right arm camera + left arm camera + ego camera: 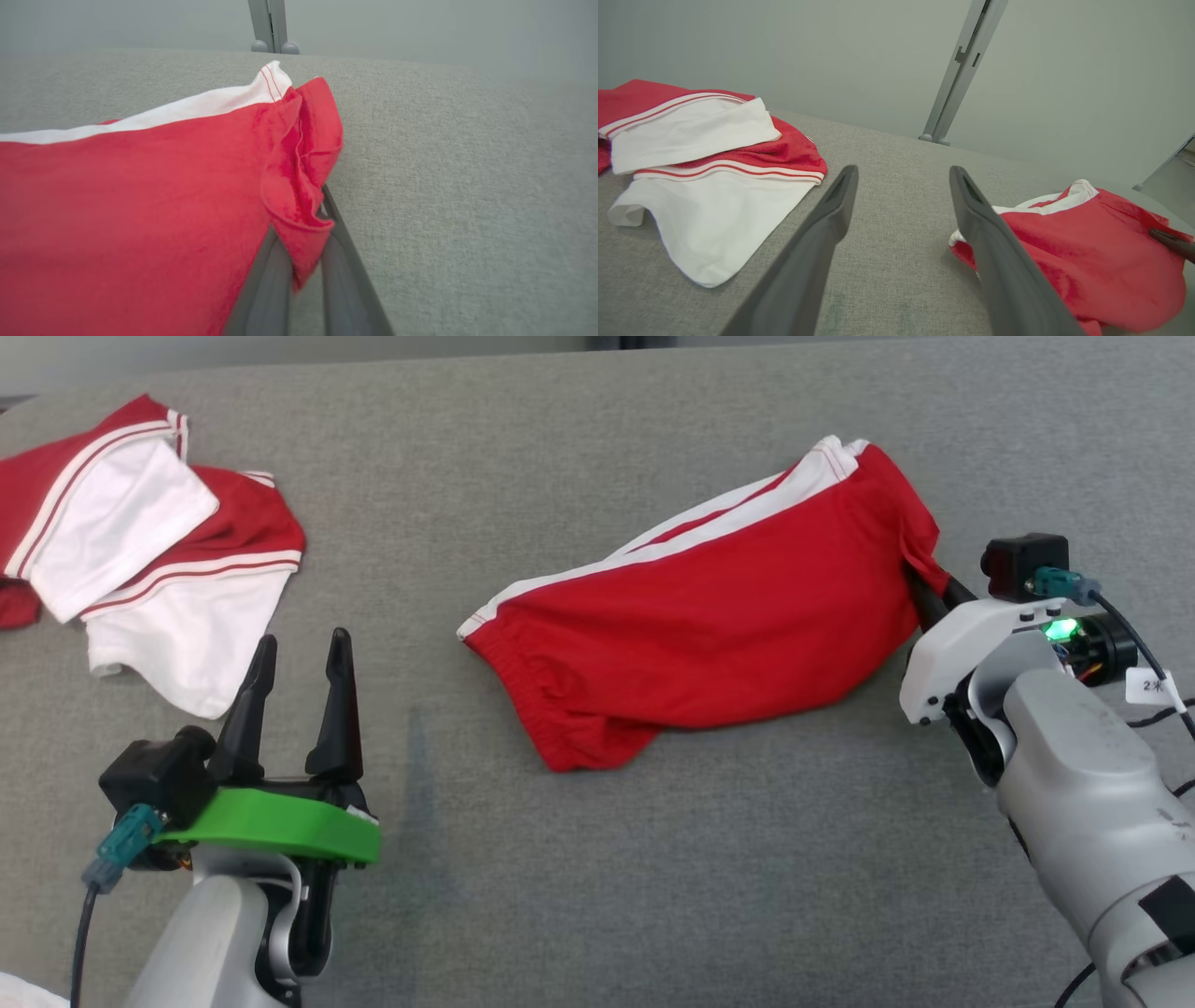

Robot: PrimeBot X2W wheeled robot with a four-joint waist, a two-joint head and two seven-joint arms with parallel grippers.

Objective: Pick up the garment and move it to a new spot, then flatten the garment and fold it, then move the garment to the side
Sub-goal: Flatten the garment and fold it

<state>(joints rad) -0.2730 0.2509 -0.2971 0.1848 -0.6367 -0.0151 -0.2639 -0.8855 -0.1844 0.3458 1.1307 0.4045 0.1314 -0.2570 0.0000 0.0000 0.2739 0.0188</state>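
- Right hand point(306, 219): its two fingers are drawn close together, with a bunched fold of the red shorts point(709, 625) pinched between them. The grip sits at the cloth's far right edge, low against the surface point(653, 859).
- Why an edge grip, as I read it: a corner gives a handle to lift or drag by, so the rest can hang or trail out rather than wad up.
- The fold around the fingers is puckered and stands a little off the surface. The rest of the shorts lies slack and slightly rumpled.
- Shorts sit right of centre. The white side stripe runs along the far edge and the gathered waistband points toward the near left.
- Left hand point(302, 649): fingers spread wide and holding nothing. It hovers at the near left, well apart from the shorts. Probably kept clear until flattening needs a second corner.
- Heap of red-and-white clothes point(159, 569) at the far left, well apart from the shorts.
- Judged stage: the pick-up is only beginning. The shorts are not yet lifted.
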